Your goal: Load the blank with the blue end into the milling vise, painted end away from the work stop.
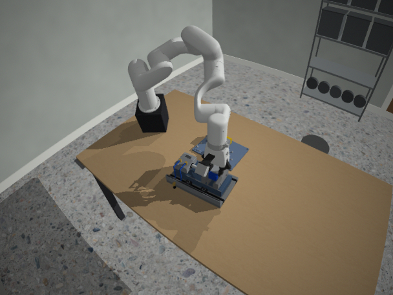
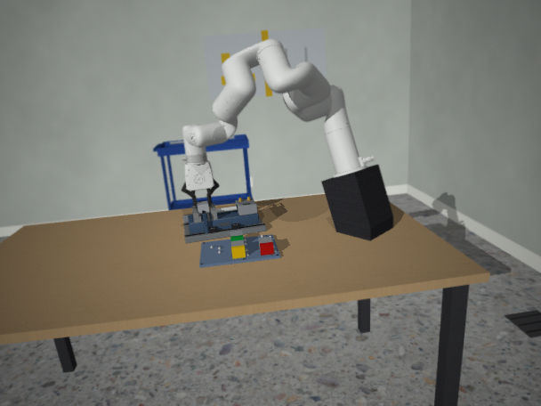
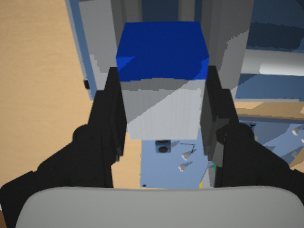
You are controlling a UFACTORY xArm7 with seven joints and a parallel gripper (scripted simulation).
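Brown wooden table (image 2: pixel 133 276), bearing everything listed

White seven-joint arm (image 1: pixel 207 81), reaching down from above the fingers

Blue-grey milling vise (image 1: pixel 194 185), directly beneath the fingers

Blue flat infeed plate (image 2: pixel 213 258), behind the fingers, carrying yellow-ended, red-ended and green-ended blanks

Black two-finger gripper (image 3: pixel 163 105), pinching the blank's long sides

Grey rectangular blank with blue end (image 3: pixel 163 78), between the fingers, over the gap between the vise jaws

Even, soft indoor light, hard-edged arm shadow cast across the table (image 1: pixel 291 207) toward the near-left corner, no glare, walls bow at the top view's edges — wrist view coarse, slightly blurred.
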